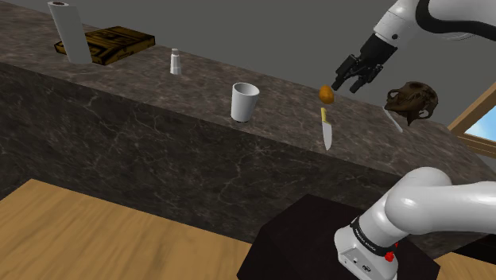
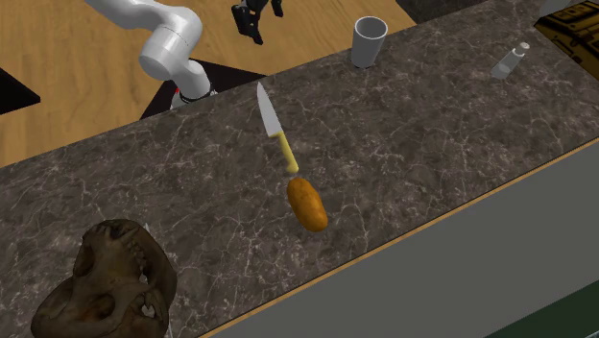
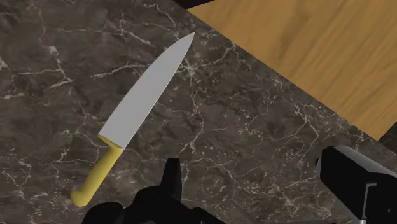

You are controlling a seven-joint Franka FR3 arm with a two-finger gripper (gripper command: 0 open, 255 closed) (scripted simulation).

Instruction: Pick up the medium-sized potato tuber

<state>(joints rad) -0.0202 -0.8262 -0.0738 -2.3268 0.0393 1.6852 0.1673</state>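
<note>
The potato (image 1: 326,94) (image 2: 307,204) is an orange-brown oval lying on the dark marble counter (image 1: 199,87), just off the yellow handle end of a kitchen knife (image 1: 326,131) (image 2: 274,130) (image 3: 143,108). My black gripper (image 1: 355,75) (image 2: 257,17) (image 3: 261,184) hangs in the air to the shoulder view's right of the potato, well above the counter. It is open, its fingers (image 3: 170,184) far apart with nothing between them. Below the hand lie the knife's blade and the counter's edge on the stand's side.
A white cup (image 1: 244,102) (image 2: 369,41) stands along the counter from the knife, a small shaker (image 1: 176,61) (image 2: 509,61) beyond it. A brown skull (image 1: 412,102) (image 2: 101,283) sits on the other side. A paper roll (image 1: 67,32) and a wooden crate (image 1: 107,44) stand at the far end.
</note>
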